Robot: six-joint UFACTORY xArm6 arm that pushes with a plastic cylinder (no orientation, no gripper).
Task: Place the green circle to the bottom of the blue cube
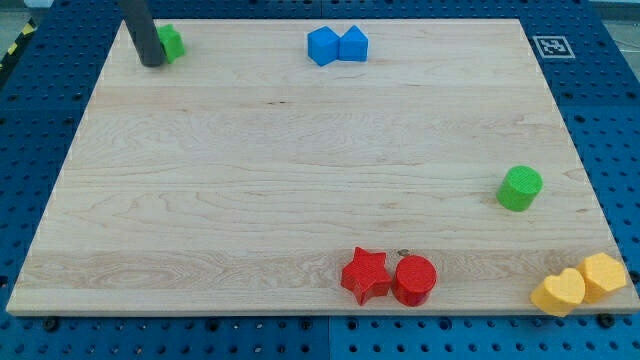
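one high angled view, whole board (300,200)

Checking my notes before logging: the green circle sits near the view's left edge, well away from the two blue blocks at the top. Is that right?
Not quite. The green circle sits near the view's right edge, as the camera view shows. It is indeed well away from the blue blocks at the top.

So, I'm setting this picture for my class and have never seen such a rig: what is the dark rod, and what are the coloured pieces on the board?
One camera looks down on a wooden board. The dark rod is a robot arm's pusher; it holds nothing. My tip touches a green block at the view's top left. Top centre sit two blue blocks. A green circle stands right. At the bottom: red star, red circle, two yellow blocks.
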